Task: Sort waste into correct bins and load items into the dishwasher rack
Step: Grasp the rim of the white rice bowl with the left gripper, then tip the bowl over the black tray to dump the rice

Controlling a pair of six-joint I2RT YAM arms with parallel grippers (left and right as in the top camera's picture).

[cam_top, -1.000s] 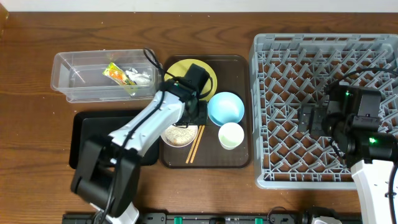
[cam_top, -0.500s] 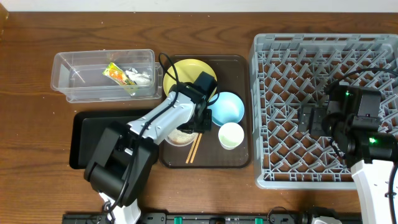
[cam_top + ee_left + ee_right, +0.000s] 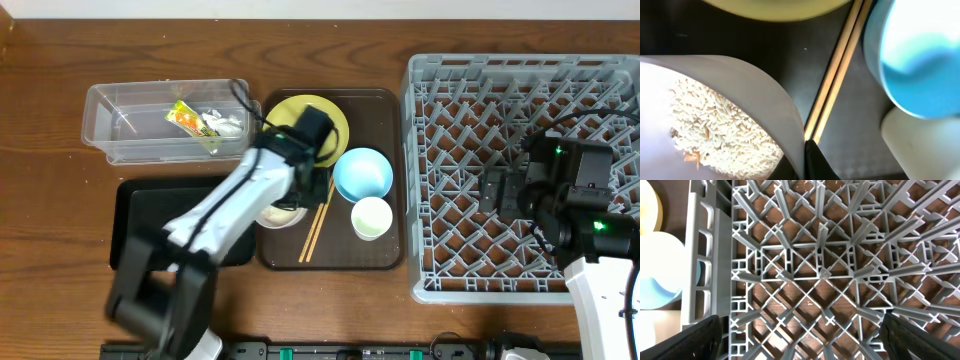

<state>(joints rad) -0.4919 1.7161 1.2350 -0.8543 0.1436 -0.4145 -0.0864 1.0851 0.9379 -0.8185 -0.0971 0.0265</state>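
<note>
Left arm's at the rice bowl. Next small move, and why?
Probably lift the white bowl straight up a little. The left pincer appears closed on its rim, rice sits inside, and the chopsticks lie right beside it. Clearing them first should let it carry level toward the black tray.

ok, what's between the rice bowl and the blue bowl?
Just the wooden chopsticks, lying on the brown tray; clearest in the left wrist view.

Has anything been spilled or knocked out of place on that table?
Nothing looks spilled or broken. The rice sits inside the white bowl, with a few orange bits mixed in. The chopsticks lie slanted on the brown tray right beside it.
</note>
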